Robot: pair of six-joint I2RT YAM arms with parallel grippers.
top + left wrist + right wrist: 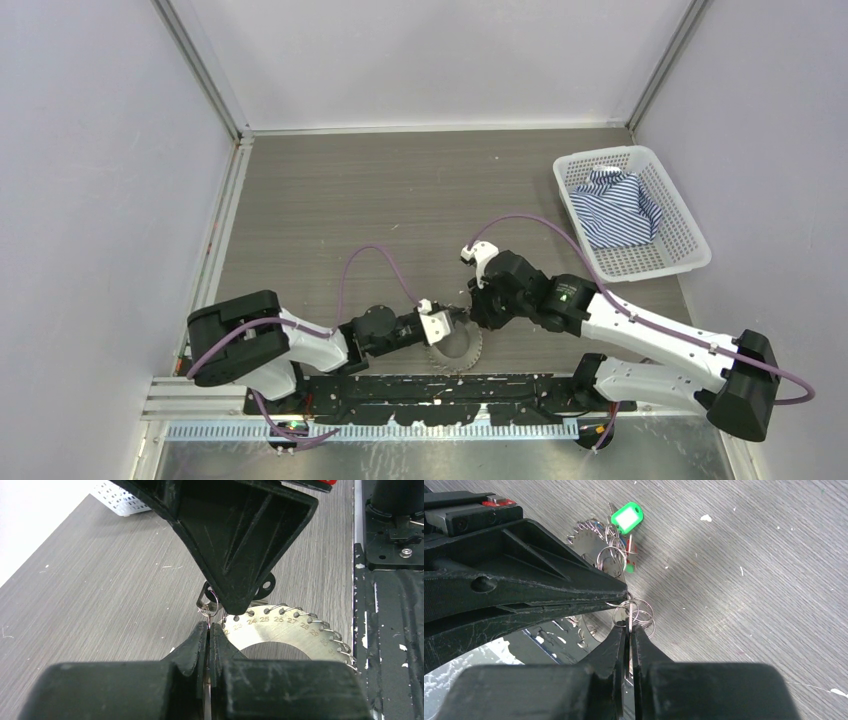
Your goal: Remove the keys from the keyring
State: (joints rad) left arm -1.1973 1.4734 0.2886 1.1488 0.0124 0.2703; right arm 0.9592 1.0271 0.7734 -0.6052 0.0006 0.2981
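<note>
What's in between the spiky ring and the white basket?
The right arm's black wrist and its purple cable, then bare table, lie between the keyring and the white basket. The top view shows it.

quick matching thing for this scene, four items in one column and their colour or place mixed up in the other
Things:
1 keyring
2 basket
3 striped cloth
4 key tag

Descriptions:
a green
b lying in the basket
c white, on the right side of the table
d silvery with a numbered, toothed rim, at the table's near edge

Pairs: 1-d, 2-c, 3-b, 4-a
</note>
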